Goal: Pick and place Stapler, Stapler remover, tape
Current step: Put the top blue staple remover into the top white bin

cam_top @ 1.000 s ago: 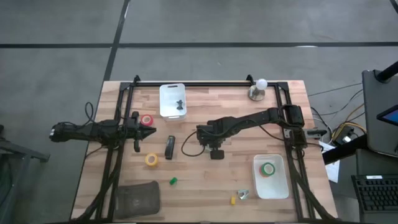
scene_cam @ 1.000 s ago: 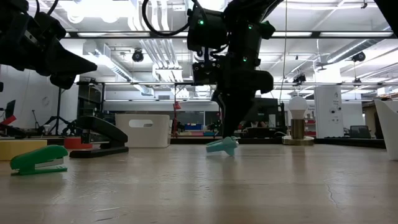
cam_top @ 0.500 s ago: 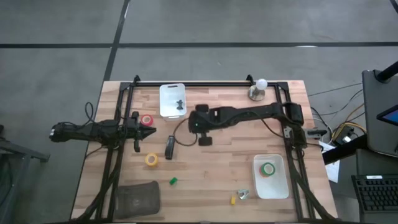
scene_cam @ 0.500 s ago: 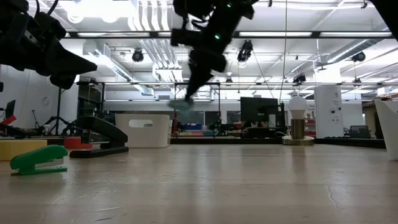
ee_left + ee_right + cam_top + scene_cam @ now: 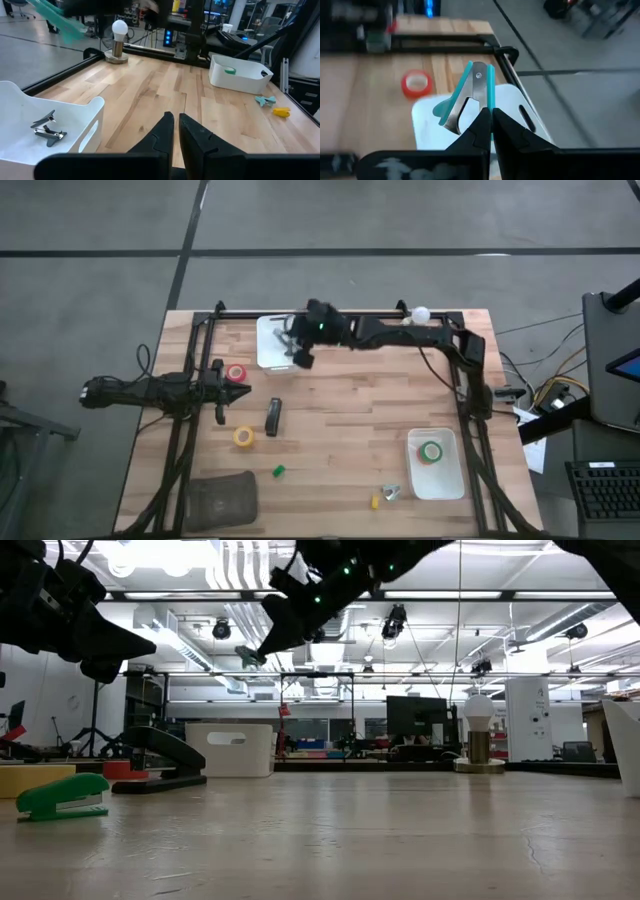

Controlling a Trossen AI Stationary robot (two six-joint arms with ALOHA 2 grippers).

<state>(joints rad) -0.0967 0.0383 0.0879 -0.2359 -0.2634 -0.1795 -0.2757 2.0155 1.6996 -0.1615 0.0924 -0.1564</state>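
My right gripper [image 5: 297,348] hangs high over the white bin [image 5: 277,340] at the table's far edge, shut on a teal staple remover [image 5: 475,90], which also shows in the low view [image 5: 250,655]. One black-and-metal staple remover lies in that bin. The black stapler [image 5: 273,417] lies flat mid-table, a red tape roll [image 5: 236,373] and a yellow one [image 5: 243,437] beside it. A green tape roll [image 5: 430,451] sits in the right-hand white bin [image 5: 436,480]. My left gripper [image 5: 222,390] waits shut at the table's left, near the red roll. My right gripper pinches the teal staple remover between its two fingers by one teal handle's end [image 5: 490,102] away from the hinge rivet. The fingers slant down toward the table's left. The remover is lifted clear above the bin, its hinge end [image 5: 478,75] pointing away from the gripper.
A small green stapler [image 5: 279,471], a yellow piece [image 5: 375,502] and another teal remover [image 5: 390,492] lie near the near edge. A grey cloth bag [image 5: 222,498] sits at the near-left corner, a lamp bulb [image 5: 415,320] at the far edge. Bare wood lies mid-table.
My right gripper has risen from the middle of the table with the teal staple remover, lifting it clear of the wood. It has swung toward the far edge and left until it stands over the far white bin, tipping toward the left.
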